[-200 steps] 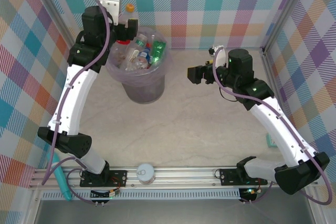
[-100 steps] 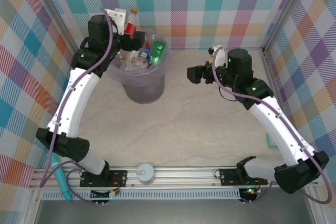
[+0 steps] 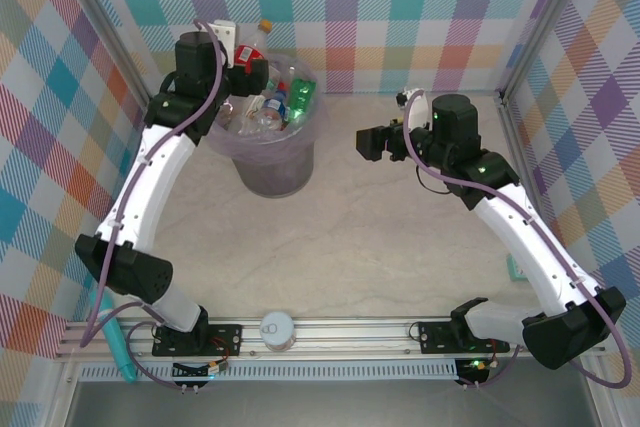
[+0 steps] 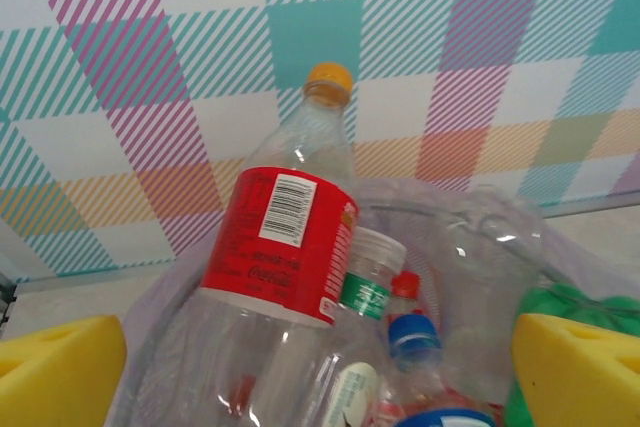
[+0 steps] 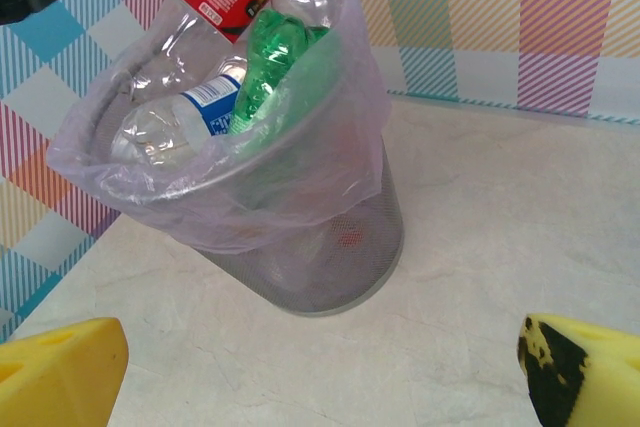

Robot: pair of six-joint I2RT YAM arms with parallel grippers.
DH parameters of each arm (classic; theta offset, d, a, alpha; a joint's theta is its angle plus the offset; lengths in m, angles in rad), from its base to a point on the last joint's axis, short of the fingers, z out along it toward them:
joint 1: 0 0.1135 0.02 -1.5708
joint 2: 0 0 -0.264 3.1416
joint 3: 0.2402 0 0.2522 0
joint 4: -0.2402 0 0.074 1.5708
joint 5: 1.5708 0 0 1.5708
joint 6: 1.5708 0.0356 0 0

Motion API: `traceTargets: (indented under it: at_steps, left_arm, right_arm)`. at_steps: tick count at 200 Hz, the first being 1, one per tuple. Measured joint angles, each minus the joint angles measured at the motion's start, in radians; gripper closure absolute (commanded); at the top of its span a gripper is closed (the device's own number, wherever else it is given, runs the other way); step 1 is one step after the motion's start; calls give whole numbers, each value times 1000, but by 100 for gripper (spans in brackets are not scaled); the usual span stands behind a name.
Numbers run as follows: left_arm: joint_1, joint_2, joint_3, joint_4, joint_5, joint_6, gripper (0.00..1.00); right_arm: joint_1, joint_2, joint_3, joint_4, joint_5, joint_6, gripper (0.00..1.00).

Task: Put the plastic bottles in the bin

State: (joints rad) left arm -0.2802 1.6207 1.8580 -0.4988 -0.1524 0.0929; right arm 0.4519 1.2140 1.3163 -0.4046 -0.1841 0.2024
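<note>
- Closest to the arms, the white canister [image 3: 277, 329] sits on the rail. It is not a bottle, so it can stay there.
- A bit farther out, the right gripper [image 3: 366, 142] hangs over the table [image 3: 380, 247], beside the bin [image 3: 272, 172]. Its fingers are spread very wide and hold nothing. It has not moved at all in the last second.
- The bin is packed with plastic bottles, like the green bottle [image 3: 302, 92] and the blue-labelled bottle [image 5: 190, 117]. Every bottle I can see is in there.
- At the far side of the bin is the left gripper [image 3: 252, 69]. A second ago it was out by the far left rim. Now it has come down lower.
- The orange-capped bottle [image 4: 290, 237] came with it. Its bottom now sits among the other bottles, and its top sticks up past the rim (it is a tall one).
- The left fingers [image 4: 60, 367] are spread wide, one on each side of that bottle, and do not seem to squeeze it.
- I think this means the last bottle is in and the job is nearly done. The left arm should back away gently so the tall bottle does not tip out.
</note>
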Motion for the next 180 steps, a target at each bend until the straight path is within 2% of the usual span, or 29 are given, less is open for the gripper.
traceTargets:
  at_steps: [76,134,180]
  left_arm:
    - [70,211,74,39,68,-83,8]
    - [68,174,-8,87,167,-101,11]
    - [65,122,-44,74,167,-89,0]
  right_arm:
    - [0,-13,-28,-7,11,0,0]
    - [0,-22,-28,-8,19,0,0]
    - [0,-22,-28,-7,17,1,0]
